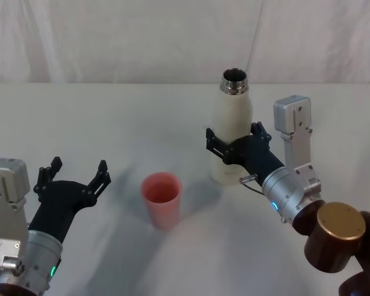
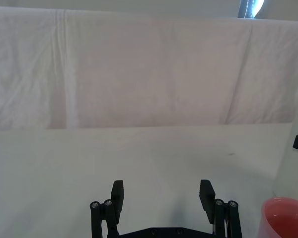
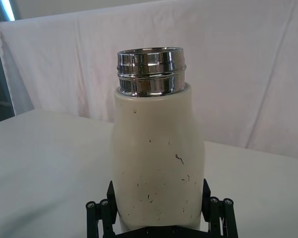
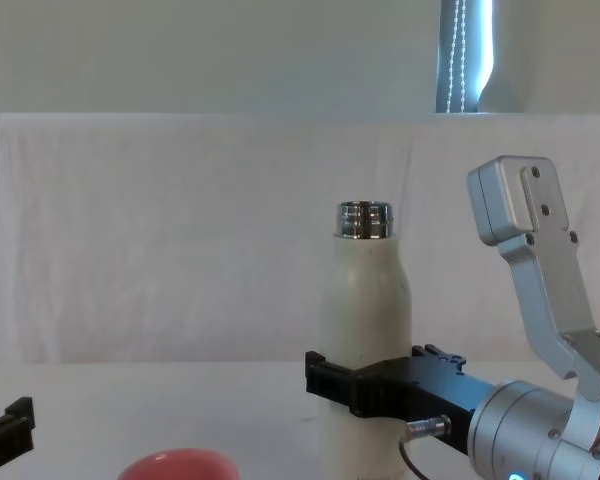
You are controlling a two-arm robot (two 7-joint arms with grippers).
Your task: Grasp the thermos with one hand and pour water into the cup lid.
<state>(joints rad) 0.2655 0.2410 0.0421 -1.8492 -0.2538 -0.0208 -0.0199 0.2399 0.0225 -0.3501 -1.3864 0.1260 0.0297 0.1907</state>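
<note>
The thermos point(image 1: 234, 123) stands upright on the table at centre right, cream-white with its open steel neck point(image 3: 151, 72) uncapped. My right gripper point(image 1: 234, 135) reaches in from the right and is shut on the bottle's body, one finger pressed to each side point(image 3: 158, 198). From the chest view the fingers point(image 4: 330, 378) wrap the thermos point(image 4: 365, 300) around the middle of its body. The pink-red cup lid point(image 1: 162, 198) stands open side up in front and to the left of the thermos. My left gripper point(image 1: 77, 168) hovers open left of the cup lid point(image 2: 285, 218), holding nothing.
The table has a smooth white top, and a white draped backdrop point(image 4: 180, 230) closes off its far edge. Bare tabletop lies between the two grippers around the cup lid.
</note>
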